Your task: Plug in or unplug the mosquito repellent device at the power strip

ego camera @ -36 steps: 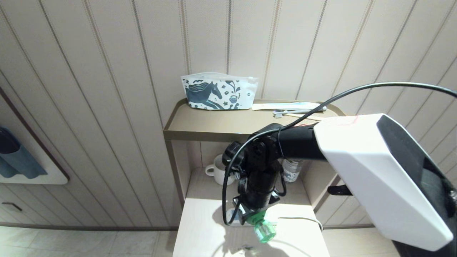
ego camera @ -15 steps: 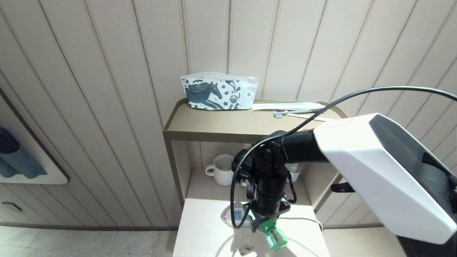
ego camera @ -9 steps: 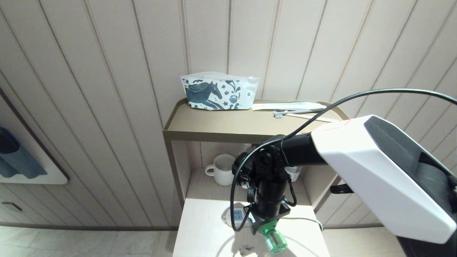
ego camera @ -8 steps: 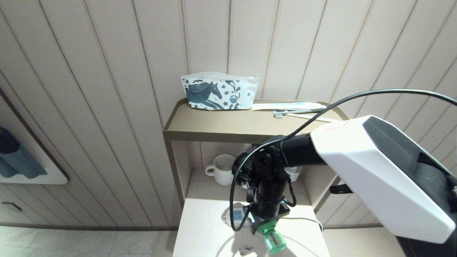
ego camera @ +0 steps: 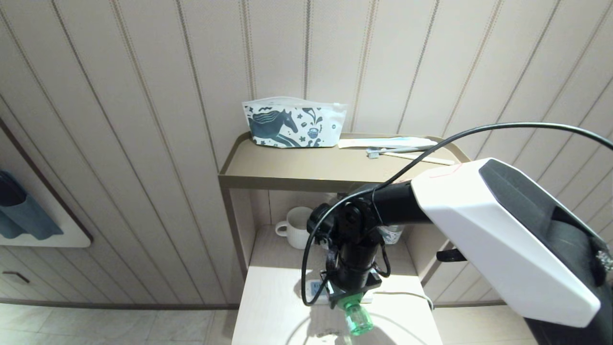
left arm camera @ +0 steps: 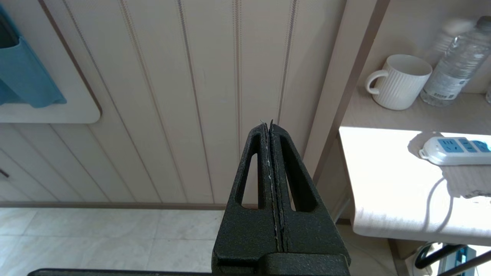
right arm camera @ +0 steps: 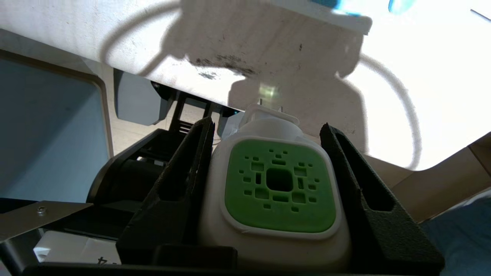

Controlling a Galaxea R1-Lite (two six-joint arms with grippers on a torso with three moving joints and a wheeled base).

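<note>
My right gripper (ego camera: 353, 293) hangs over the pale table, shut on the mosquito repellent device (right arm camera: 279, 184). Its black fingers (right arm camera: 184, 168) press the white head on both sides of the green vented face. The translucent green bottle (ego camera: 357, 321) sticks out below the jaws toward the table's front edge. The device's two metal prongs point at the table, free of any socket. The power strip (ego camera: 316, 289) lies flat just behind and left of the gripper, partly hidden by it; its light-blue sockets (left arm camera: 456, 147) show in the left wrist view. My left gripper (left arm camera: 268, 124) is shut and empty, off the table's left side.
A white ribbed mug (ego camera: 298, 233) and a clear water bottle (left arm camera: 452, 67) stand at the back of the lower shelf. The strip's white cord (ego camera: 407, 294) runs off to the right. Above, a tan upper shelf (ego camera: 287, 181) carries a horse-print pouch (ego camera: 292, 122) and toothbrushes (ego camera: 392, 146).
The right gripper, still holding the device, has shifted a little left and back toward the power strip, with the wrist turning slightly. The left arm has not moved.
</note>
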